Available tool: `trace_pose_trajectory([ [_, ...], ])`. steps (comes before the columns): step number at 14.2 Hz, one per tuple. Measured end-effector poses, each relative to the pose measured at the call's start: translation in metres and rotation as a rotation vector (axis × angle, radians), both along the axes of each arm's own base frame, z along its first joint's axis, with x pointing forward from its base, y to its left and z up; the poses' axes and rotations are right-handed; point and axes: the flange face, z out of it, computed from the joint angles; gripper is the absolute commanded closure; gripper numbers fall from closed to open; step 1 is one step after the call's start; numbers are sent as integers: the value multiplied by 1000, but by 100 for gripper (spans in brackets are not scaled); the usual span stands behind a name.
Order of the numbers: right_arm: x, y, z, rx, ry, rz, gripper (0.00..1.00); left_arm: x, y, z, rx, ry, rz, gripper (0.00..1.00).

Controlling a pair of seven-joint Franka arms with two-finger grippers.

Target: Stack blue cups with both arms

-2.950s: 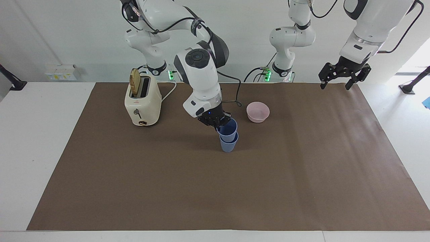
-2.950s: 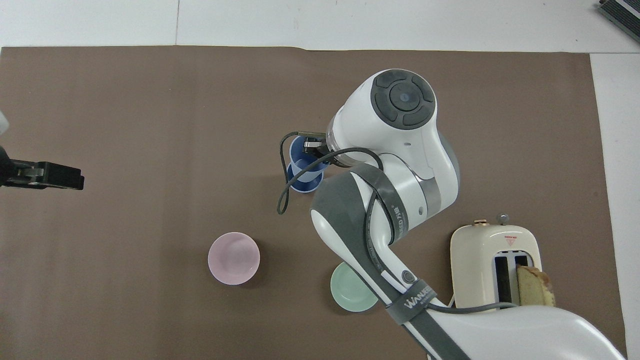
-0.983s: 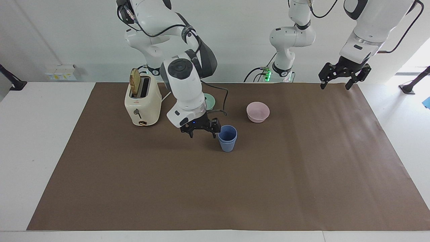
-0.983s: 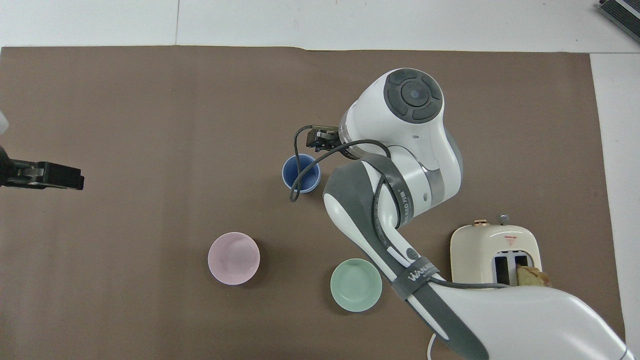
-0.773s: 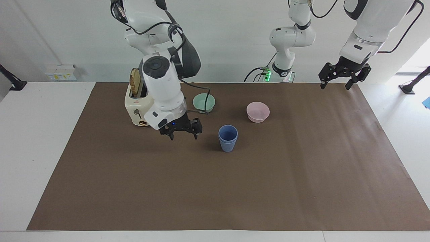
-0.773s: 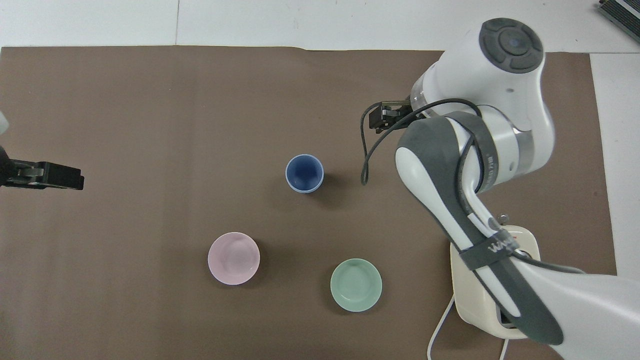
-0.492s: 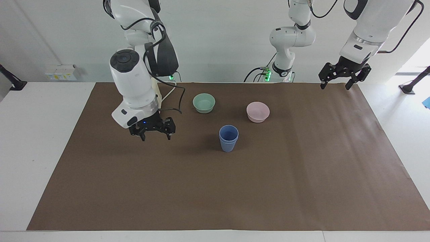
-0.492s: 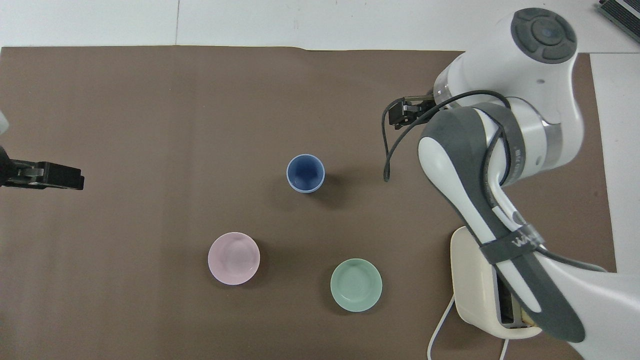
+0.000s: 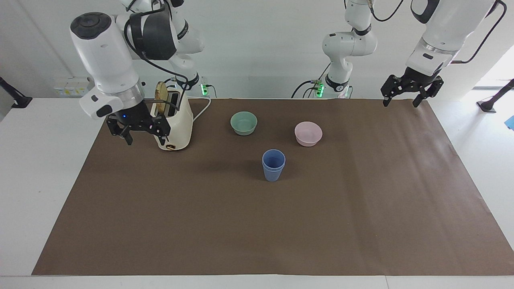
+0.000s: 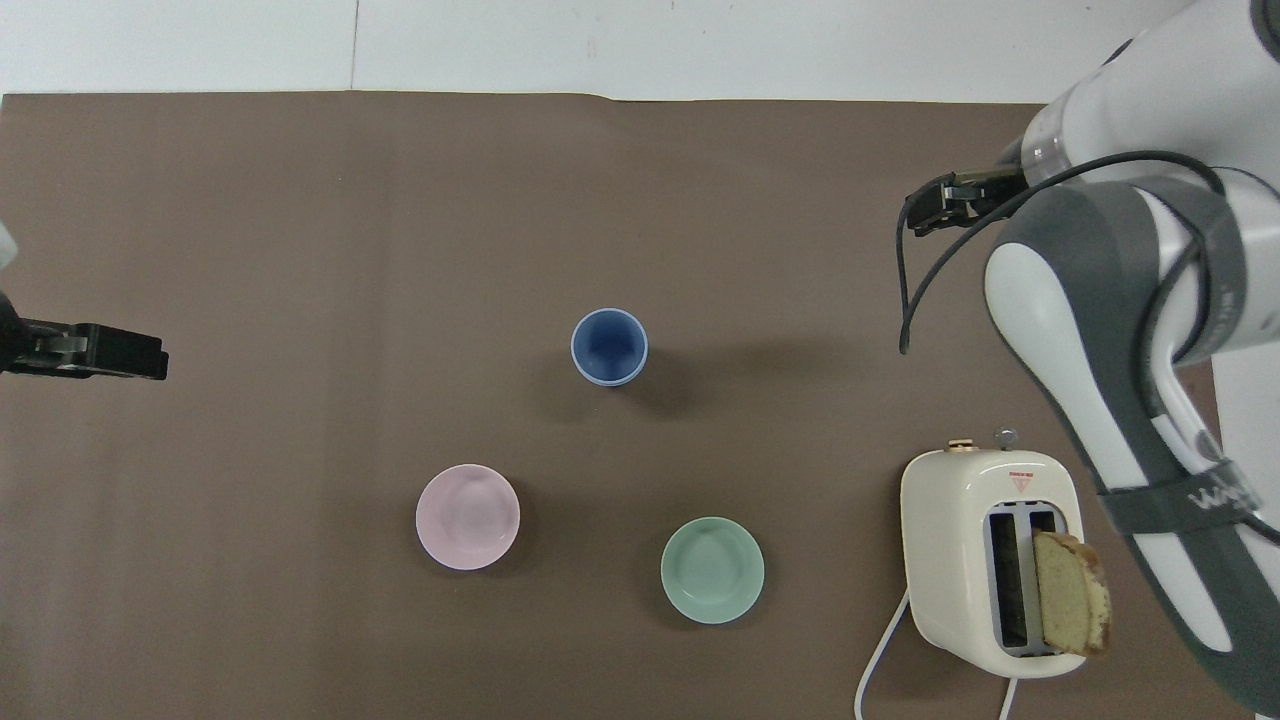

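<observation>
Two blue cups (image 9: 273, 165) sit nested into one upright stack near the middle of the brown mat (image 9: 361, 224) on the bench, so I judge the stacking itself done and the step in hand to be parking the arms.

From the facing view, the stack stands alone with nothing touching it. Taking the stack as the clock centre with the robots at twelve, the mint-green bowl (image 9: 243, 123) lies at about eleven o'clock and the pink bowl (image 9: 308, 133) at about one o'clock, both nearer to the robots. The toaster (image 9: 172, 122), a slice of bread (image 9: 161, 102) standing in its slot, is at about ten o'clock. My right tool (image 9: 137, 127) hangs in the air high over the mat, well in front of the toaster, fingers spread and empty. My left tool (image 9: 410, 90) waits over the mat's side at the left arm's end, also spread and empty.

From the overhead view, the stack (image 10: 609, 346) shows as a single round rim with a dark blue inside, well apart from both bowls. Right tool (image 10: 955, 199) and left tool (image 10: 95, 350) show only in part at the edges.

Next I'd call for nothing at the cups: just settle the right arm clear of the toaster.
</observation>
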Motion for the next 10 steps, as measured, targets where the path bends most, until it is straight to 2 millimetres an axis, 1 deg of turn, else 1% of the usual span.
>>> trace_pose_trajectory([
  [1,-7,-1,10,-2,2,-1,0,0,0,0,0,0,0,0],
  [3,-15,-5,20,-3,-2,-6,0,0,0,0,0,0,0,0],
  [6,-17,-30,22,-6,12,3,0,0,0,0,0,0,0,0],
  [7,-17,-36,22,-6,17,4,0,0,0,0,0,0,0,0],
  [8,-18,-37,22,-7,18,4,0,0,0,0,0,0,0,0],
  [10,-19,-34,24,-7,17,13,0,0,0,0,0,0,0,0],
])
